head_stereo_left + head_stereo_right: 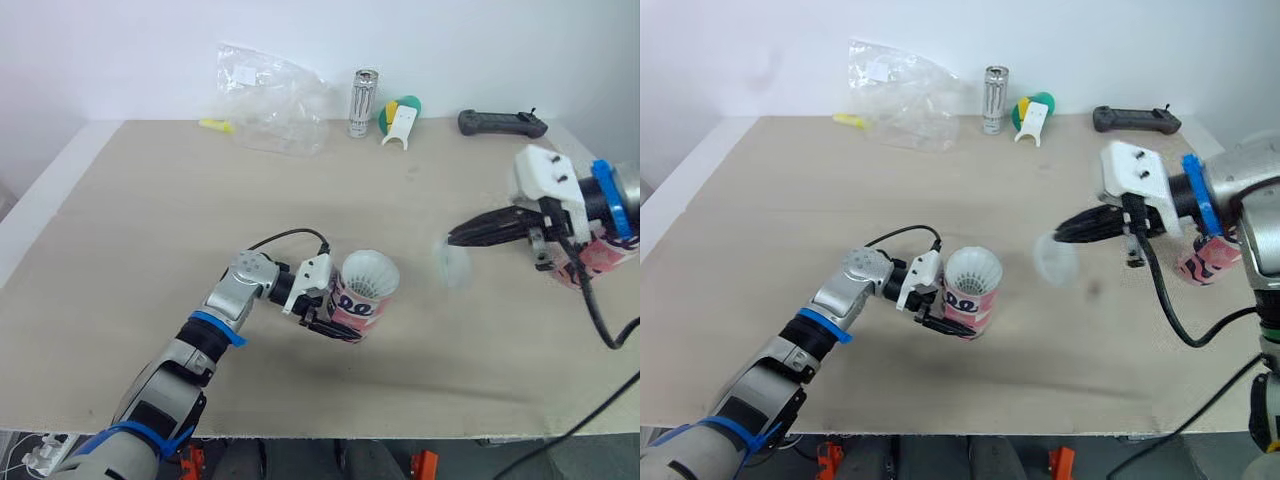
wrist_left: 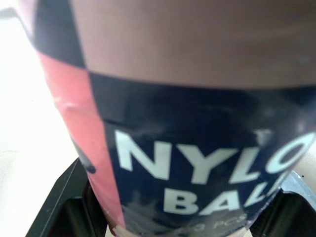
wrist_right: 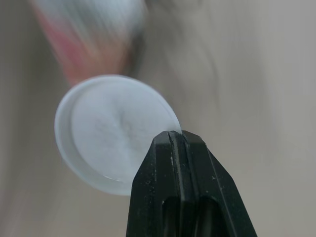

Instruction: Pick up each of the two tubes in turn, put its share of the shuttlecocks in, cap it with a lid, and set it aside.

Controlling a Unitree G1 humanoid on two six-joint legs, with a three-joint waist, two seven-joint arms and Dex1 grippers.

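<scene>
In the lower centre of the left eye view, the left gripper [image 1: 336, 314] is clamped on the tube [image 1: 360, 298], its black fingers [image 2: 64, 197] pressed against opposite sides of the wall. The tube's long axis runs nearly upright with a slight lean. Its open mouth points up and is packed with the white skirt of a shuttlecock [image 1: 370, 272]. In the left wrist view the white lettering on the tube reads "NYLO" and "BAL" and is cut off at the frame edge. Right of centre and apart from the tube, the right gripper [image 1: 453, 238] pinches the lid [image 3: 111, 131] by its rim with fingers nearly together. The lid is a pale smear in the eye views, and in the right wrist view it is a round white disc seen face-on. At the right edge a second tube [image 1: 1205, 262] with a pink pattern is largely hidden behind the right arm, so its top cannot be made out.
</scene>
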